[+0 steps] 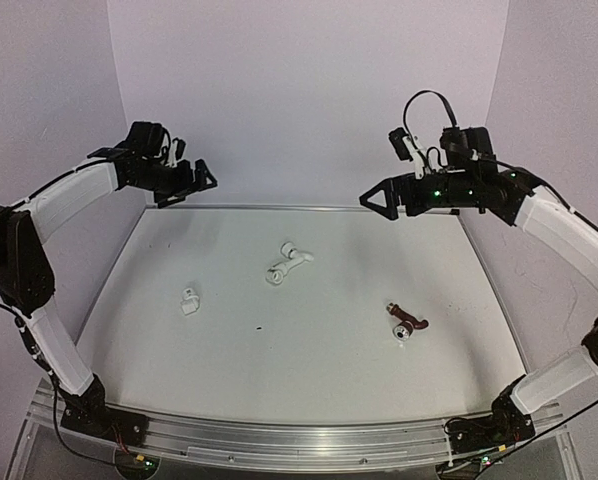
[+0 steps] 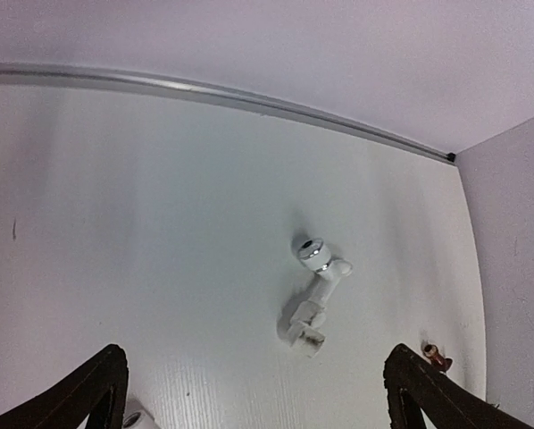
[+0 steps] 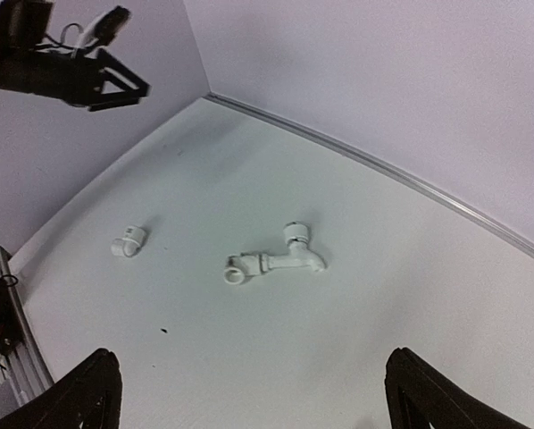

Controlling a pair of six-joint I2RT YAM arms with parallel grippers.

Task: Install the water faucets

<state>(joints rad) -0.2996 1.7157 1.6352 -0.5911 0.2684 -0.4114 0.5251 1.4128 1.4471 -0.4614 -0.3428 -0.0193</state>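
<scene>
The left end effector [image 1: 187, 188] and the right end effector [image 1: 379, 204] hang open and empty over the far corners of the white bench [image 1: 309, 400]. A white plastic water faucet with a silvery knob [image 1: 287, 263] lies mid-bench, seemingly joined to an elbow fitting. A second, reddish-brown faucet [image 1: 407, 322] lies nearer the right edge, and a stubby white elbow pipe fitting [image 1: 189, 300] nearer the left edge.

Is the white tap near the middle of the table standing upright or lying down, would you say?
Lying down: the tap rests lengthwise on the table, as both wrist views show.
</scene>
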